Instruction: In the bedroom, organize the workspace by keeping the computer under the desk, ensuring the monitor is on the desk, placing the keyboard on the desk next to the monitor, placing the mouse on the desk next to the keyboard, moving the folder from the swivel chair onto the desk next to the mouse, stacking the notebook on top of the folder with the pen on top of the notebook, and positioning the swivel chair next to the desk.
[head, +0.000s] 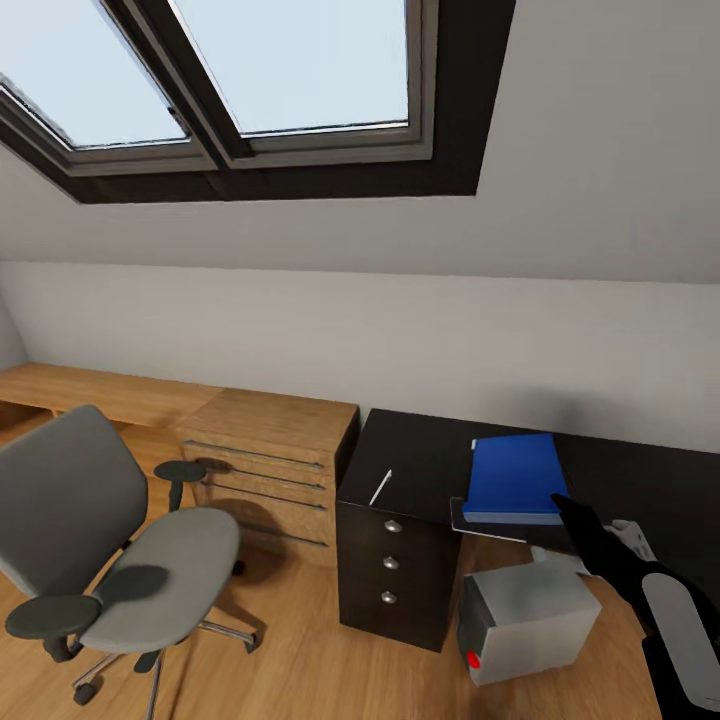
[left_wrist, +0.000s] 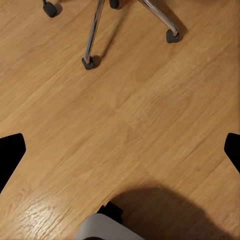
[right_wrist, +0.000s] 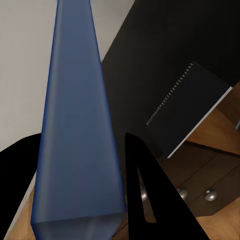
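right hand (right_wrist: 100, 200): clamped on folder (head: 515, 478) above desk (head: 420, 460) | left hand (left_wrist: 120, 150): spread wide, empty

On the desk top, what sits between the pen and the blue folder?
A black spiral notebook: in the head view, its corner shows on the desk top between the pen and the folder, which the right gripper holds.

The right arm's glossy black forearm casing with a light grey oval panel (head: 672, 625) tapers to a slim black end effector (head: 572, 507) with a white fitting beside its wrist. In the right wrist view its fingers (right_wrist: 150, 200) are flat matte black wedges, one pierced by a narrow triangular cut-out. The left end effector's black fingertips (left_wrist: 10, 152) show as angular dark corners, above a pale grey rounded body shell (left_wrist: 107, 229).
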